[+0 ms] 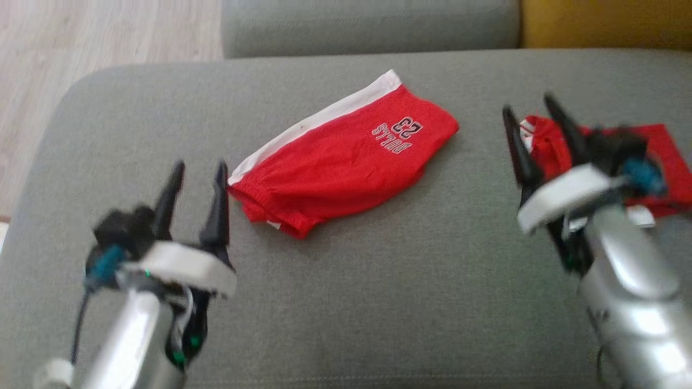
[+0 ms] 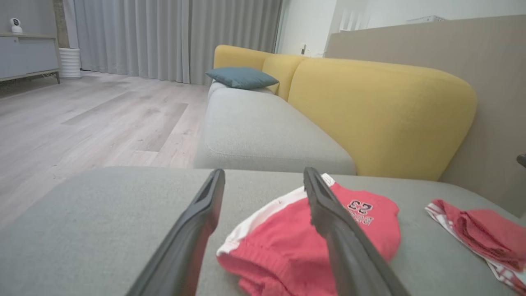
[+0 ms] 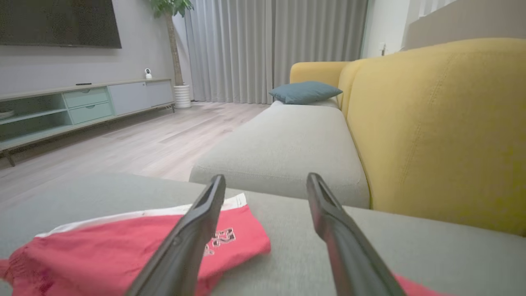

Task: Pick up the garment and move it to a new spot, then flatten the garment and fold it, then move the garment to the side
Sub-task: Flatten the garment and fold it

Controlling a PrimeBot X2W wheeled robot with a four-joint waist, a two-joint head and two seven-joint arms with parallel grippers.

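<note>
1. Lying near the middle of the grey seat cushion (image 1: 378,302), the red Bulls shorts (image 1: 346,162) form a slanted oblong. In the head view its long axis runs from 8 o'clock to 2 o'clock.
2. A white side stripe follows the shorts' 10 o'clock edge. The "BULLS 23" print sits upside down near the 2 o'clock end, and the gathered waistband bunches at the 8 o'clock end.
3. The left gripper (image 1: 200,165) hovers at 8 o'clock from the shorts with its two dark fingers spread wide and nothing between them. One fingertip is just beside the waistband corner; whether it touches cannot be told.
4. The right gripper (image 1: 529,105) sits at 3 o'clock from the shorts, apart from them. Its fingers are also spread wide and empty, pointing toward 11 o'clock.
5. A second red garment (image 1: 662,146), crumpled and with striped white trim, lies at the 3 o'clock edge of the cushion, partly hidden by the right gripper.
6. In the left wrist view, one finger crosses in front of the shorts.
7. A yellow backrest (image 2: 370,111) rises beyond the cushion, with a teal pillow (image 2: 242,77) farther along the sofa. Pale wood floor (image 1: 81,43) shows at 10 o'clock in the head view.
</note>
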